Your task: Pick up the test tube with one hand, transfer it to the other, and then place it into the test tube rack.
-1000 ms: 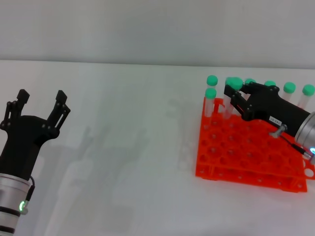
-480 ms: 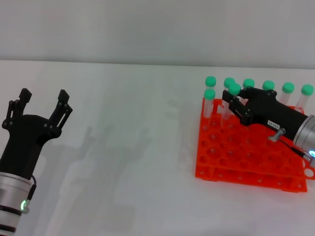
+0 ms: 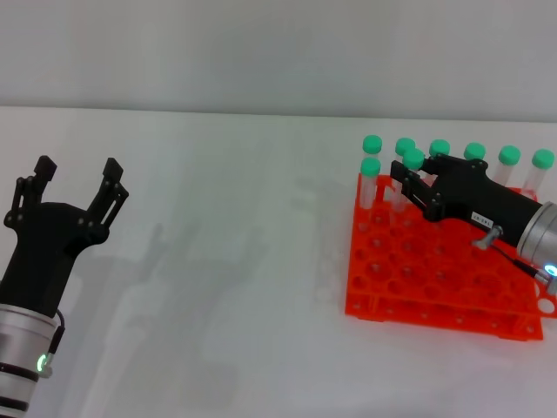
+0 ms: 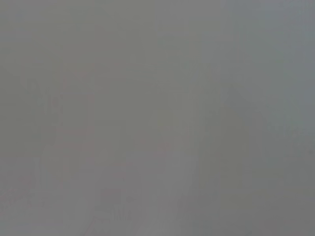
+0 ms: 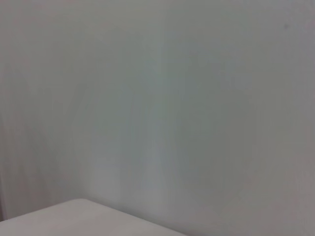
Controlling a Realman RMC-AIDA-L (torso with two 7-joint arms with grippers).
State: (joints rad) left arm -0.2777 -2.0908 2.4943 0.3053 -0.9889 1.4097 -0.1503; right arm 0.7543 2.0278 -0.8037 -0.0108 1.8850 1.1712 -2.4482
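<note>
In the head view the orange-red test tube rack (image 3: 409,266) stands on the white table at the right. My right gripper (image 3: 412,181) reaches over its back rows and is shut on a test tube (image 3: 413,160). The tube's green cap sticks up above the fingers, and its lower end reaches down into the rack. Several other green-capped tubes (image 3: 372,144) stand upright along the rack's back row and left corner. My left gripper (image 3: 75,178) is open and empty at the far left, well away from the rack. The left wrist view shows only blank grey surface; the right one shows a pale wall with a table corner at the bottom.
The white table (image 3: 226,261) stretches bare between the two arms. A pale wall (image 3: 261,52) rises behind the table's far edge. The right arm's silver wrist (image 3: 544,235) hangs over the rack's right side.
My right gripper has lowered the held tube toward the rack, so its cap sits lower, level with the other caps. The last half second shows almost no movement. The left arm stayed still.
</note>
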